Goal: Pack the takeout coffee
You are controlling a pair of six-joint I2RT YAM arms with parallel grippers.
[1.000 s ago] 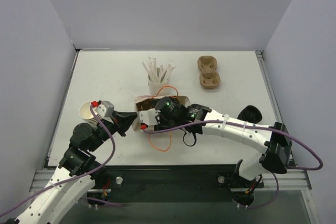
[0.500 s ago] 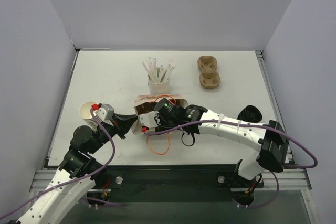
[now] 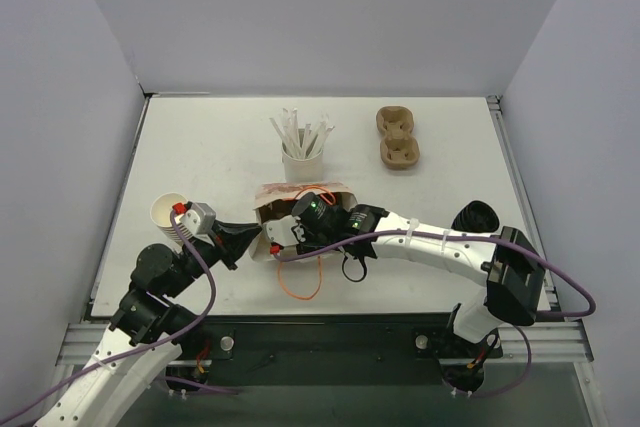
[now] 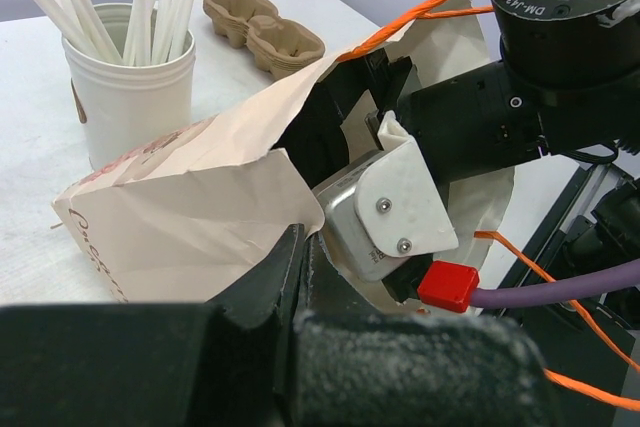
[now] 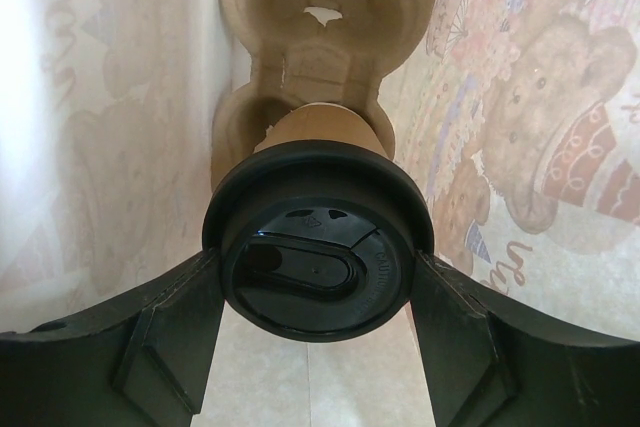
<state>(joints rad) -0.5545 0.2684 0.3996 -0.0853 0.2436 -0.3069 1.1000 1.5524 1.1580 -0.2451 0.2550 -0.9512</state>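
A paper bag (image 3: 300, 193) stands upright mid-table, mouth open upward. My left gripper (image 3: 254, 236) is shut on the bag's left mouth edge (image 4: 285, 172), its tips (image 4: 300, 247) pinching the paper. My right arm reaches into the bag, so its gripper is hidden in the top view. In the right wrist view the takeout coffee (image 5: 318, 257), a brown cup with a black lid, sits in a pulp carrier (image 5: 310, 47) inside the bag. My right gripper (image 5: 318, 272) is shut on the lid, its fingers (image 5: 170, 327) pressing both sides.
A white cup of wrapped straws (image 3: 303, 152) stands just behind the bag. Pulp cup carriers (image 3: 398, 137) lie at the back right. A stack of paper cups (image 3: 168, 212) is at the left and black lids (image 3: 476, 217) at the right. An orange cord (image 3: 305, 282) loops in front of the bag.
My right arm has pushed a little deeper into the bag. The left gripper has shifted slightly with the bag's edge still pinched.
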